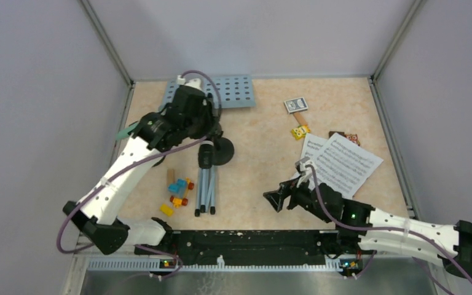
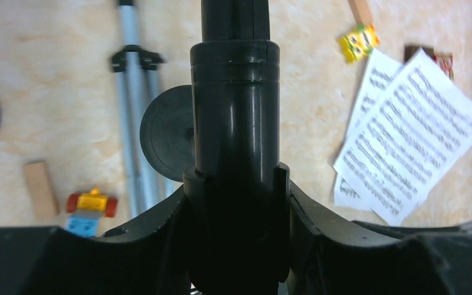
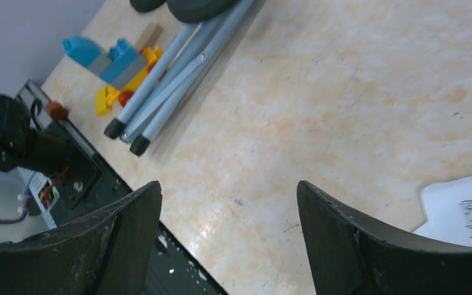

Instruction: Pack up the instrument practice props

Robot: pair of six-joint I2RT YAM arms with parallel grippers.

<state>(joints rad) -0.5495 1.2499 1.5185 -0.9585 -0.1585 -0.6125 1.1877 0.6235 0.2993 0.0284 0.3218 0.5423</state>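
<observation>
You are pinching the left gripper [image 2: 236, 177] around a black tube, most likely the black microphone [image 2: 233, 104]. You are gripping it low on the body, probably so it is riding straight. This is happening at about 10 o'clock on the table, with a mic holder base [image 2: 163, 132] just to its right. Your right gripper [image 1: 278, 200] is sitting spread and empty at 6 o'clock, seemingly left free for the sheet music [image 1: 344, 163] at 3 o'clock. The tripod pole [image 1: 206, 184] is lying flat at 8 o'clock.

near-left: toy bricks [image 1: 178, 192] lying in a loose cluster | tan block [image 1: 171, 176] sitting just behind them | far-centre: patterned card box [image 1: 295, 104] lying flat | second tan block [image 1: 298, 118] and yellow cube [image 1: 300, 131] sitting just beside it
</observation>
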